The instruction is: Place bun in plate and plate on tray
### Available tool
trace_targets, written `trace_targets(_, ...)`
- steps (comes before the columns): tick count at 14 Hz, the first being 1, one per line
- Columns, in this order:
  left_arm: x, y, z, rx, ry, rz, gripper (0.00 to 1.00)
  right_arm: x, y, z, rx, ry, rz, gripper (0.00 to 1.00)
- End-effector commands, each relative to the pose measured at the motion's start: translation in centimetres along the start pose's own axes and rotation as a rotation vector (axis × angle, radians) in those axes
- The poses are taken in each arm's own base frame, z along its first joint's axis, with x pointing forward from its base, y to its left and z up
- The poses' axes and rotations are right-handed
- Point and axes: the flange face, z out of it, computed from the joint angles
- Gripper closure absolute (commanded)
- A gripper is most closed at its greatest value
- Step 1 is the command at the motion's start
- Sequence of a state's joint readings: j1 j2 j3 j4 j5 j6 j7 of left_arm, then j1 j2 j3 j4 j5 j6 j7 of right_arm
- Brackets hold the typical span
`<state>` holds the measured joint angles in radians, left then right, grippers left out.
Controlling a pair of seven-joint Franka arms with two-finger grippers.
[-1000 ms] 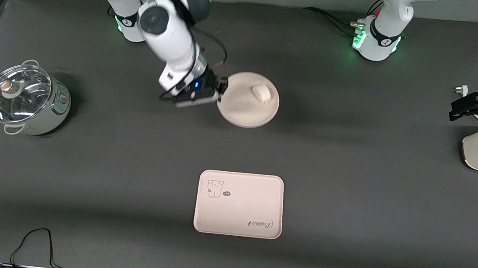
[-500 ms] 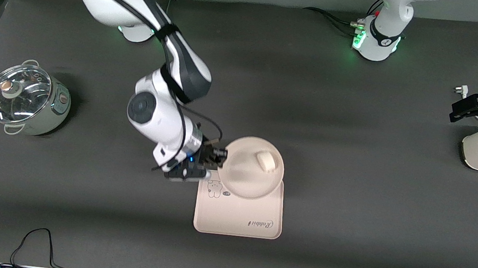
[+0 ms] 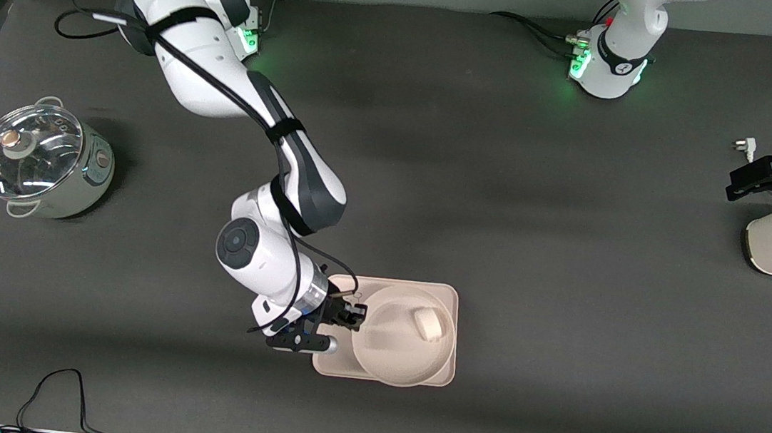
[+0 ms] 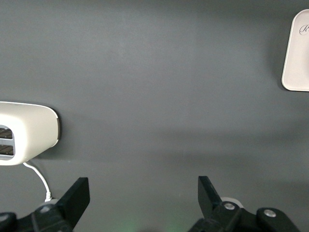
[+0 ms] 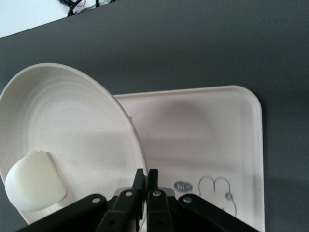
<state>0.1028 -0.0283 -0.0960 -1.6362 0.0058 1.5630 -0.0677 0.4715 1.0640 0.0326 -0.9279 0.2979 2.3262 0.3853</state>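
Since earlier frames, my right gripper (image 3: 355, 316) carries plate (image 3: 401, 347) from up near arm bases down over tray (image 3: 446, 296), covering rabbit drawing in front view. My fingers (image 5: 145, 193) pinched tight on plate rim, at tray edge toward right arm's end. Bun (image 3: 429, 324) sits inside plate, off-centre, away from my grip. My left gripper (image 4: 142, 193) waits well apart from tray, spread wide, holding nothing. Count: one plate, one bun, one tray, one lidded pot (image 3: 40, 159).
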Motion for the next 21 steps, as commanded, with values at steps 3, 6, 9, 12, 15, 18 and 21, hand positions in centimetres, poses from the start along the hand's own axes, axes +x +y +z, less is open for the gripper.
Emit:
trace_targets(3, 0.5, 0.1, -0.5, -0.003, 0.009, -0.013, 0.0, 0.0, 3.9, 6.0, 0.009, 0.007, 0.04, 1.0)
trace_targets(6, 0.7, 0.1, -0.6, -0.003, 0.013, -0.013, 0.0, -0.6, 4.4, 7.0, 0.002, -0.013, 0.053, 1.0)
trace_targets(9, 0.9, 0.1, -0.7, -0.003, 0.014, -0.011, 0.0, -0.7, 4.5, 7.2, 0.002, -0.021, 0.06, 1.0)
trace_targets(12, 0.9, 0.1, -0.7, -0.002, 0.014, -0.012, 0.0, -1.0, 4.4, 7.1, 0.0, -0.029, 0.062, 0.03)
trace_targets(15, 0.9, 0.1, -0.7, -0.002, 0.014, -0.012, 0.0, -0.2, 3.1, 4.4, 0.013, -0.017, 0.056, 0.0)
trace_targets(18, 0.9, 0.2, -0.7, 0.0, 0.014, -0.007, 0.0, -0.3, 0.6, -2.5, 0.005, -0.055, 0.045, 0.0)
trace_targets(21, 1.0, 0.0, -0.7, 0.001, 0.016, -0.004, 0.0, -0.4, -1.9, -10.7, -0.011, -0.119, 0.015, 0.0)
